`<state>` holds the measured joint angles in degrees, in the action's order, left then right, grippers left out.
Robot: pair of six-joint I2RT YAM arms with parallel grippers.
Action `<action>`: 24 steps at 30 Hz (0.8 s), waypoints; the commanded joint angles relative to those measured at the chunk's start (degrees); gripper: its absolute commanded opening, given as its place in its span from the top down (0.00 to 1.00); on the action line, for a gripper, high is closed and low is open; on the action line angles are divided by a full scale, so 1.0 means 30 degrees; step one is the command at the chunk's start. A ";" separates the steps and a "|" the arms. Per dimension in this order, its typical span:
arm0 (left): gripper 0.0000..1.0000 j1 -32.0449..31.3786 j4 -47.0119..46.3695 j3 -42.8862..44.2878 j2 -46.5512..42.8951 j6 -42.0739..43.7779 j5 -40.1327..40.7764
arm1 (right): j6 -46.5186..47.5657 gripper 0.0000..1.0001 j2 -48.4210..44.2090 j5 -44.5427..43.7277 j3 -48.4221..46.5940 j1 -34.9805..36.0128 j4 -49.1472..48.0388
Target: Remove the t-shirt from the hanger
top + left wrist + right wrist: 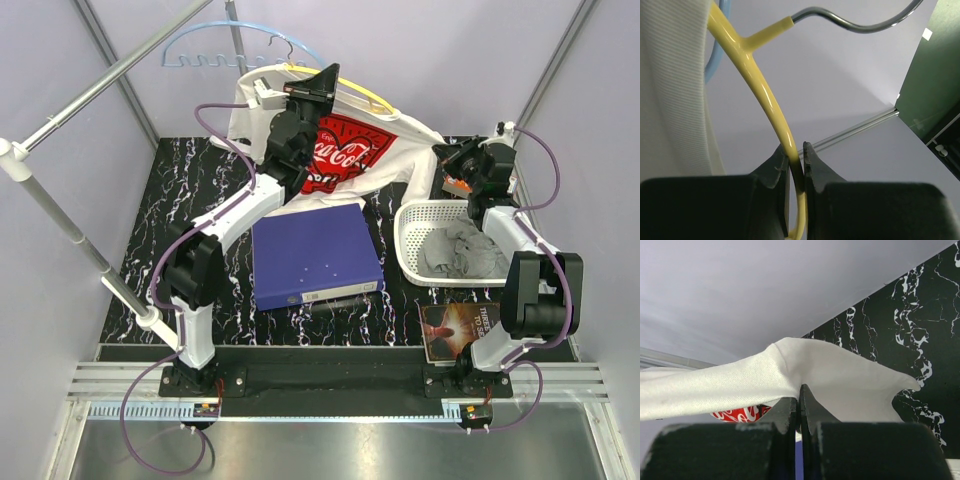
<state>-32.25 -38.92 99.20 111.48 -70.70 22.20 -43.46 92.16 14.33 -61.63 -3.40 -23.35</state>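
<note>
Two end effectors clamped, t-shirt (352, 152) stretched between them.
Left end effector (796, 151) gripped the yellow hanger (765, 95), right end effector (800, 390) a sleeve (840, 380); held over the surface (200, 200), its long axis ran left-to-right.

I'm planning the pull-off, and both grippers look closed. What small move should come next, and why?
Probably draw the right gripper slightly rightward, away from the yellow hanger: it pinches the t-shirt fabric, while the left gripper clamps the hanger.

t-shirt (345, 150): "Coca-Cola" in white script on the red chest print.
booklet (460, 328): pale title letters, too small for reading.
</note>
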 commanded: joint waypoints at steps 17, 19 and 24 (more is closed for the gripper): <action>1.00 -0.0705 -0.3406 0.3291 -0.2035 1.0054 0.1099 | 0.6050 0.66 -0.0686 0.3982 -0.1609 0.1016 0.2394; 1.00 -0.0850 -0.3171 0.3467 -0.1772 1.0672 0.0659 | 0.6546 0.49 -0.1826 0.4712 -0.1080 0.1045 0.2684; 1.00 -0.1232 -0.2791 0.3235 -0.1740 1.2197 -0.0015 | 0.9031 0.02 -0.3852 0.5826 -0.2040 0.1016 0.3829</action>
<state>-35.33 -41.12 106.32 109.80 -42.78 23.05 -24.38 87.18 27.99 -64.58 -0.27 -13.10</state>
